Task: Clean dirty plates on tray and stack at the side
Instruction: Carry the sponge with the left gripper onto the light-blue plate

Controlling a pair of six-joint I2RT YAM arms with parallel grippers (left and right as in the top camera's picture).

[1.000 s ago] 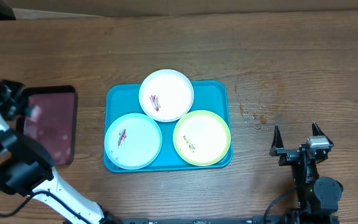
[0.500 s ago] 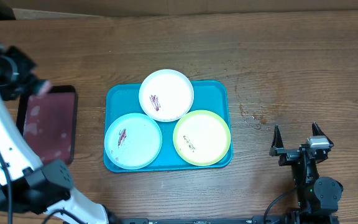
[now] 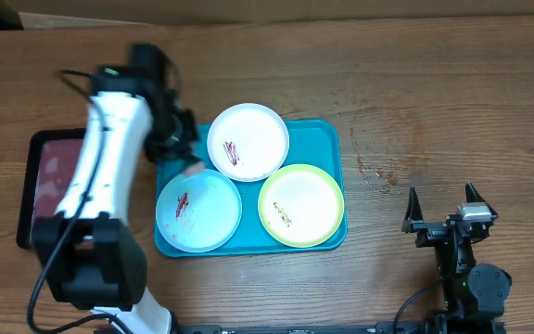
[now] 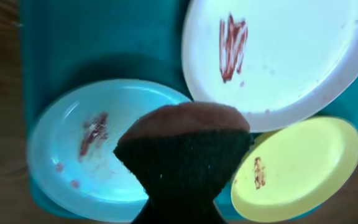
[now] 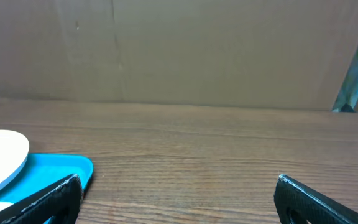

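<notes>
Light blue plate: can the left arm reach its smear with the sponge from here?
Probably yes. The left gripper, shut on the sponge, hangs by the light blue plate's upper rim, and nothing covers the smear or lies between.

The gripper (image 5: pixel 179 198) had its two dark fingers (image 5: pixel 50 200) wide apart at the bottom corners, with wooden table (image 5: pixel 197 143) showing between them. At lower left, a rounded corner of the teal tray (image 5: pixel 64 169) lay on the table. The rim of a white plate (image 5: pixel 2 152) showed above it at the left border. A brown cardboard wall (image 5: pixel 197 50) stood behind the table.
</notes>
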